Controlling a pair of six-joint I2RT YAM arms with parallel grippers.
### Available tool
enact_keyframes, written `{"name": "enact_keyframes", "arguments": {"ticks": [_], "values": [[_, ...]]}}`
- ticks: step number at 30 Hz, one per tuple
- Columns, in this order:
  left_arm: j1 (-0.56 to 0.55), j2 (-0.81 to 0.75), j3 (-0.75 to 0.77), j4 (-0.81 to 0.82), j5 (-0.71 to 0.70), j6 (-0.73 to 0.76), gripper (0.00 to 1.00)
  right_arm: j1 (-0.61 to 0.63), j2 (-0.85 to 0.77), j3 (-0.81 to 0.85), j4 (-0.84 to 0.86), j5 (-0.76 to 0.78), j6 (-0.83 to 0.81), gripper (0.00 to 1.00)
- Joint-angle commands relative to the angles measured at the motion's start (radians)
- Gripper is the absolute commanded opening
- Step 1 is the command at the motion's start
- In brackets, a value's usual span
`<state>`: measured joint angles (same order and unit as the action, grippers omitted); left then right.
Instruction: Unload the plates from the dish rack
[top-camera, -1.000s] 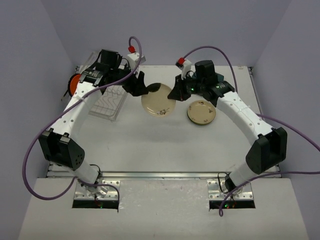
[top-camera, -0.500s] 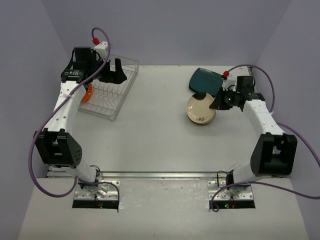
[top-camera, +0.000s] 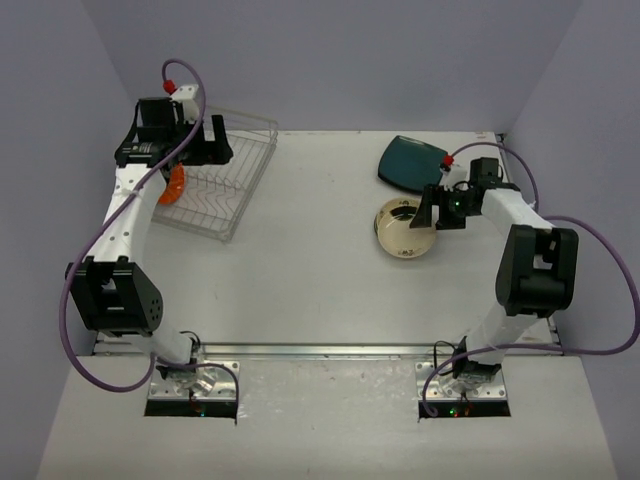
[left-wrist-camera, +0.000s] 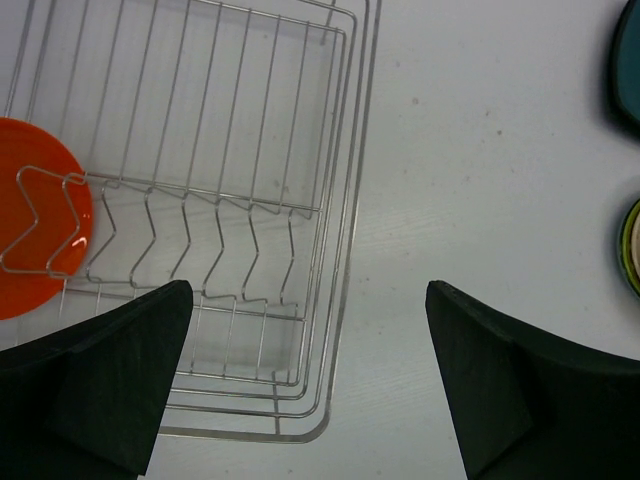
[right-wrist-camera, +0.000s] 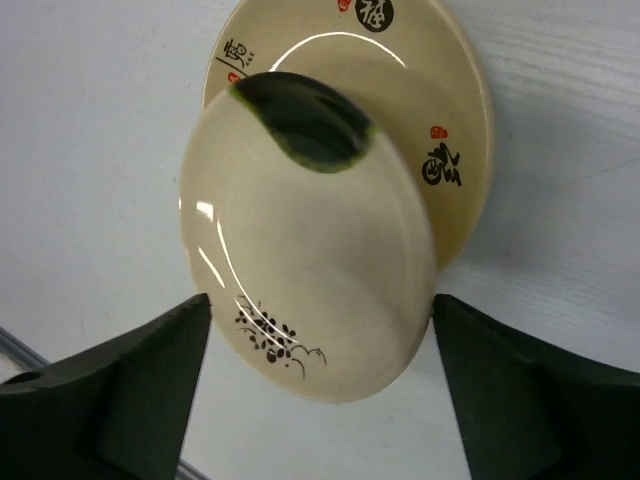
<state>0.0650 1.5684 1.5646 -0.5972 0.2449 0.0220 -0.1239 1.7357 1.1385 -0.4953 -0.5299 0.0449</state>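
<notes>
The wire dish rack (top-camera: 228, 195) stands at the far left with an orange-red plate (top-camera: 175, 186) upright at its left end. My left gripper (top-camera: 213, 148) hovers open and empty above the rack; in its wrist view the rack's rim (left-wrist-camera: 345, 250) and the orange-red plate (left-wrist-camera: 35, 230) lie below its spread fingers (left-wrist-camera: 310, 390). On the right, a cream plate with small dark marks (right-wrist-camera: 310, 280) lies slanted on a second cream plate (right-wrist-camera: 450, 130). My right gripper (right-wrist-camera: 320, 390) is open around its near edge. A dark teal rounded-square plate (top-camera: 410, 162) lies behind them.
The cream stack (top-camera: 403, 228) sits right of the table's middle, just in front of the teal plate. In the left wrist view, the edges of the teal plate (left-wrist-camera: 630, 60) and a greenish plate rim (left-wrist-camera: 632, 250) show at far right. Purple cables loop off both arms.
A second ago both grippers held the cream plate mid-table. The left let go and swung back over the rack. The right carried the plate onto the other cream plate and opened.
</notes>
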Motion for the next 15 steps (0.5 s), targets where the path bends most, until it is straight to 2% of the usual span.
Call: {"name": "enact_keyframes", "arguments": {"ticks": [1, 6, 10, 11, 15], "values": [[0.062, -0.038, 0.015, 0.005, -0.009, 0.101, 1.0, -0.002, -0.011, 0.075, -0.002, 0.021, -0.022, 0.99], [0.171, 0.0, 0.058, -0.006, -0.064, 0.287, 1.0, -0.002, -0.083, 0.073, 0.002, 0.074, -0.033, 0.99], [0.26, 0.094, 0.158, -0.075, -0.042, 0.4, 1.0, -0.002, -0.136, 0.079, 0.004, 0.073, -0.022, 0.99], [0.313, 0.146, 0.248, -0.101, -0.048, 0.433, 0.98, -0.002, -0.165, 0.08, 0.006, 0.053, -0.013, 0.99], [0.391, 0.33, 0.445, -0.231, 0.013, 0.495, 0.76, 0.008, -0.205, 0.059, 0.016, 0.027, 0.016, 0.99]]}}
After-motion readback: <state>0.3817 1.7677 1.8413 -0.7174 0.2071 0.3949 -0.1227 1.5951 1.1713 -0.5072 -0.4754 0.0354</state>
